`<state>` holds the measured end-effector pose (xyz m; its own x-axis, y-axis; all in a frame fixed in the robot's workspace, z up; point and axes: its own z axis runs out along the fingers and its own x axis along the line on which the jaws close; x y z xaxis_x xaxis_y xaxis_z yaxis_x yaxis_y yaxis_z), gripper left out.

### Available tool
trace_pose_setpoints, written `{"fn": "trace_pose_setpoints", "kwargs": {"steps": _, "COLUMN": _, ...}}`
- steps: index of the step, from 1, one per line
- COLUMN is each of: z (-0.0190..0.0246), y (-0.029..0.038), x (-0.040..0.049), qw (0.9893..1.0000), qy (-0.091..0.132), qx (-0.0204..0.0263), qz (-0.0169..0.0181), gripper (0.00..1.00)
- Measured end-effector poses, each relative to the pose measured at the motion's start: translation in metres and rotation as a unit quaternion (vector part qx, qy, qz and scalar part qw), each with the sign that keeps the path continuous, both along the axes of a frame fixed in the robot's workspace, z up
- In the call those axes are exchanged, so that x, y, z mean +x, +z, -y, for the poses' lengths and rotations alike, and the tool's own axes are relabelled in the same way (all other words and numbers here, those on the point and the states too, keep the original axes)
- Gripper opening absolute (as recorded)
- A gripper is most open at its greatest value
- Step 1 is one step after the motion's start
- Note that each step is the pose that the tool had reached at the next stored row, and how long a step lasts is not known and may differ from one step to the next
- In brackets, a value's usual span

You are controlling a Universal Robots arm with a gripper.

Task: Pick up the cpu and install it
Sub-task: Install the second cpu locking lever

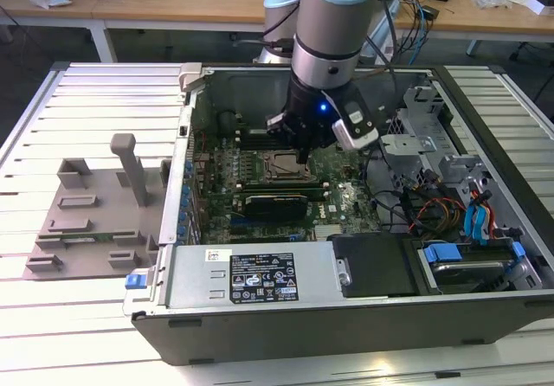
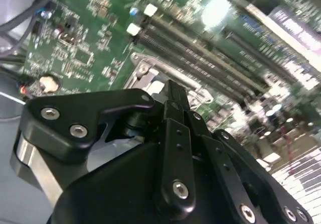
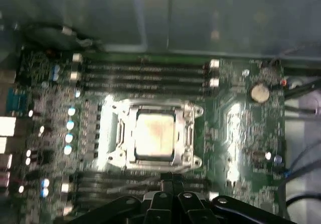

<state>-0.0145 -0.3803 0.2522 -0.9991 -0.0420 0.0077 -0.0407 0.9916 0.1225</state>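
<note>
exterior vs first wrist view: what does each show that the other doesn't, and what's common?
Exterior view alone: the grey plastic fixture on the slatted table beside the open computer case, plus the arm hanging over the board. First wrist view alone: the cpu seated in its socket frame, pale silver top facing up, and a coin cell. Both: the green motherboard, the memory slots and the gripper by the socket.
</note>
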Motion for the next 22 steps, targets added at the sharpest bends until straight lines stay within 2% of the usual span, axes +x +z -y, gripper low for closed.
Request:
{"fn": "trace_pose_setpoints", "kwargs": {"steps": 1, "z": 0.0056, "y": -0.0012, "x": -0.0037, "qw": 1.0, "qy": 0.0, "qx": 0.0, "qz": 0.0001, "gripper": 0.11}}
{"fn": "trace_pose_setpoints", "kwargs": {"steps": 3, "z": 0.0059, "y": -0.0033, "x": -0.0069, "qw": 1.0, "qy": 0.0, "qx": 0.0, "qz": 0.0, "gripper": 0.11}}
{"fn": "trace_pose_setpoints", "kwargs": {"steps": 5, "z": 0.0059, "y": -0.0088, "x": -0.0202, "qw": 1.0, "qy": 0.0, "qx": 0.0012, "qz": 0.0, "gripper": 0.11}}
{"fn": "trace_pose_setpoints", "kwargs": {"steps": 7, "z": 0.0059, "y": -0.0135, "x": -0.0291, "qw": 1.0, "qy": 0.0, "qx": 0.003, "qz": 0.0, "gripper": 0.11}}
{"fn": "trace_pose_setpoints", "kwargs": {"steps": 10, "z": 0.0059, "y": -0.0194, "x": -0.0353, "qw": 1.0, "qy": 0.0, "qx": 0.0045, "qz": 0.0001, "gripper": 0.11}}
{"fn": "trace_pose_setpoints", "kwargs": {"steps": 13, "z": 0.0059, "y": -0.0295, "x": -0.0449, "qw": 1.0, "qy": 0.0, "qx": 0.0054, "qz": 0.0, "gripper": 0.11}}
{"fn": "trace_pose_setpoints", "kwargs": {"steps": 14, "z": 0.0059, "y": -0.0309, "x": -0.0461, "qw": 1.0, "qy": 0.0, "qx": 0.0059, "qz": 0.0, "gripper": 0.11}}
{"fn": "trace_pose_setpoints", "kwargs": {"steps": 16, "z": 0.0059, "y": -0.033, "x": -0.0476, "qw": 0.9999, "qy": 0.0, "qx": 0.0102, "qz": 0.0, "gripper": 0.11}}
{"fn": "trace_pose_setpoints", "kwargs": {"steps": 17, "z": 0.0059, "y": -0.034, "x": -0.048, "qw": 0.9999, "qy": 0.0, "qx": 0.011, "qz": 0.0001, "gripper": 0.11}}
{"fn": "trace_pose_setpoints", "kwargs": {"steps": 20, "z": 0.0059, "y": -0.0428, "x": -0.052, "qw": 0.9999, "qy": 0.0, "qx": 0.0127, "qz": 0.0, "gripper": 0.11}}
{"fn": "trace_pose_setpoints", "kwargs": {"steps": 22, "z": 0.0059, "y": -0.0444, "x": -0.054, "qw": 0.9999, "qy": 0.0, "qx": 0.0145, "qz": 0.0, "gripper": 0.11}}
